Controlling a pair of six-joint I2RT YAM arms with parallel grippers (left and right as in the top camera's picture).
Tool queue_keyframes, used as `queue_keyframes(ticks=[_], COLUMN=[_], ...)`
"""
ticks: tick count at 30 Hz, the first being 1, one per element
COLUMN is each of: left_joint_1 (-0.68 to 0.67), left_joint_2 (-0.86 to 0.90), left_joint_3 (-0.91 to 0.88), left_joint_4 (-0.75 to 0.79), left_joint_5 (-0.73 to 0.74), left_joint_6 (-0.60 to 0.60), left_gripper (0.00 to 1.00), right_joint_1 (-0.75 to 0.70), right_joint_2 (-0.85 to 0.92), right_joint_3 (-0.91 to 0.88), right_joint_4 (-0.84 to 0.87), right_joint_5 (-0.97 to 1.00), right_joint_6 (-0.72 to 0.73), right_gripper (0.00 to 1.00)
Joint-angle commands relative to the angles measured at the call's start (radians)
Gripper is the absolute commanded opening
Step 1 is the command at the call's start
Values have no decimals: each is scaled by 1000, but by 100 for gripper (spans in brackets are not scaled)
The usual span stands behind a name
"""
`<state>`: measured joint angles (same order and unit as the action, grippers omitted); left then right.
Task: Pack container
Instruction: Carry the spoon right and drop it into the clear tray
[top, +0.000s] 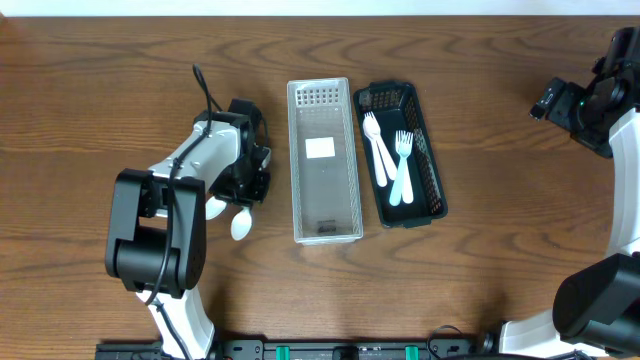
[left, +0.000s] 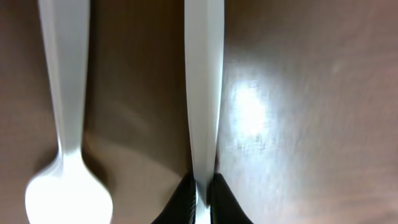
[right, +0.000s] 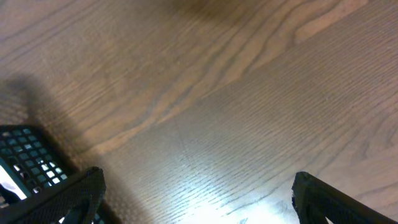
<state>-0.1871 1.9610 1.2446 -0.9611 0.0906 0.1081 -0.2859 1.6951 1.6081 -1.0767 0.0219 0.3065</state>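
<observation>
My left gripper (left: 202, 202) is low over the table, left of the baskets, and is shut on the handle of a white plastic spoon (left: 204, 93). A second white spoon (left: 65, 124) lies on the wood just beside it. In the overhead view the left gripper (top: 250, 185) covers both handles, and only two spoon bowls (top: 240, 224) stick out below it. A white mesh basket (top: 323, 215) stands at the centre. A black basket (top: 437, 190) to its right holds white forks. My right gripper (right: 199, 205) is open and empty, far right.
The white basket holds only a small white label (top: 320, 148). A corner of the black basket (right: 18, 155) shows at the left edge of the right wrist view. The right arm (top: 590, 100) hangs over the table's far right corner.
</observation>
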Motion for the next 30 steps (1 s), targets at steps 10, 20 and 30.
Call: queue_keyframes(ticks=[10, 20, 30], left_joint_1=[-26, -215, -297], left_joint_2=[-381, -467, -253], left_joint_3=[75, 78, 78], left_joint_4=[-114, 158, 216], left_joint_5=[151, 172, 171], left_joint_6=[-150, -375, -372], left_gripper=[6, 6, 44], right_joint_1=[-3, -2, -1], right_joint_2=[5, 5, 5], right_joint_3=[-7, -7, -7], right_joint_4=[-7, -14, -13], right_joint_5=[-5, -6, -12], right_joint_6=[15, 15, 15], right_gripper=[99, 99, 99])
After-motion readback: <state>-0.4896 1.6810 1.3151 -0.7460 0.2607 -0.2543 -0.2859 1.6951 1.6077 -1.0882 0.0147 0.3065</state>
